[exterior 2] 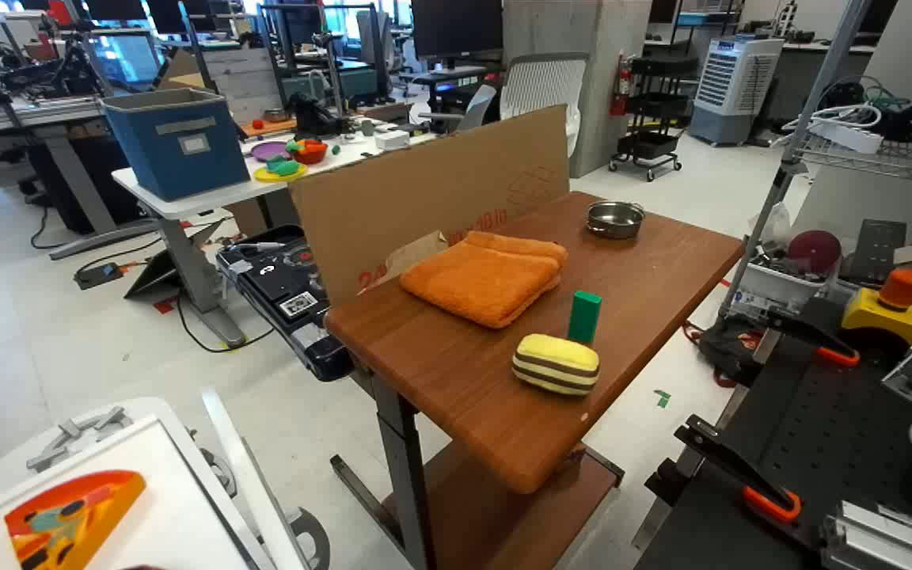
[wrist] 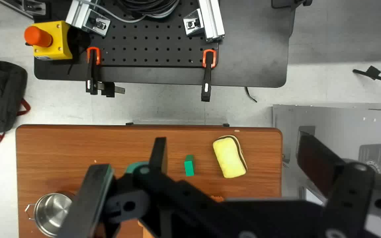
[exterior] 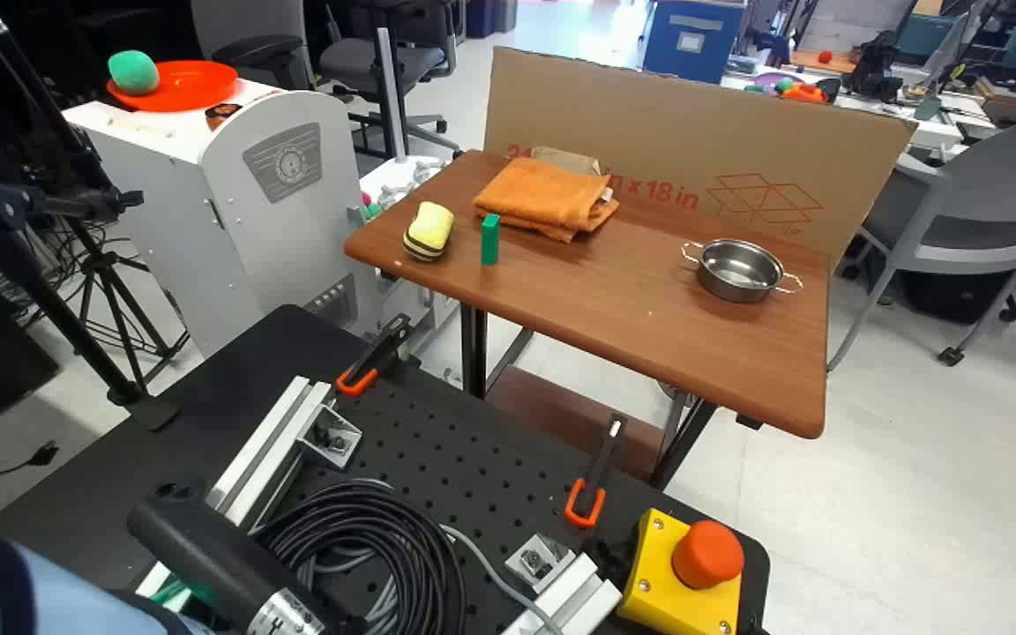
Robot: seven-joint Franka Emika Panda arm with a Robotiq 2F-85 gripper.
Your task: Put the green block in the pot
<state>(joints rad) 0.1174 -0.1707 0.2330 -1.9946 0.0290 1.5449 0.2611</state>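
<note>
The green block (exterior: 490,240) stands upright on the brown table (exterior: 614,309). It also shows in an exterior view (exterior 2: 584,317) and in the wrist view (wrist: 189,168). The silver pot (exterior: 731,288) sits toward the table's other end, also seen in an exterior view (exterior 2: 614,228). In the wrist view the pot (wrist: 49,210) is partly hidden by a gripper part. No object shows inside it. My gripper (wrist: 235,142) is open and empty, its fingers wide apart, high above the table. The gripper is out of view in both exterior views.
A yellow striped soft object (exterior 2: 555,364) lies close to the block. A folded orange cloth (exterior: 552,190) lies behind it, mostly hidden in the wrist view. A cardboard sheet (exterior: 693,132) stands along the back edge. A black bench with clamps (exterior: 587,503) and a red stop button (exterior: 707,554) is in front.
</note>
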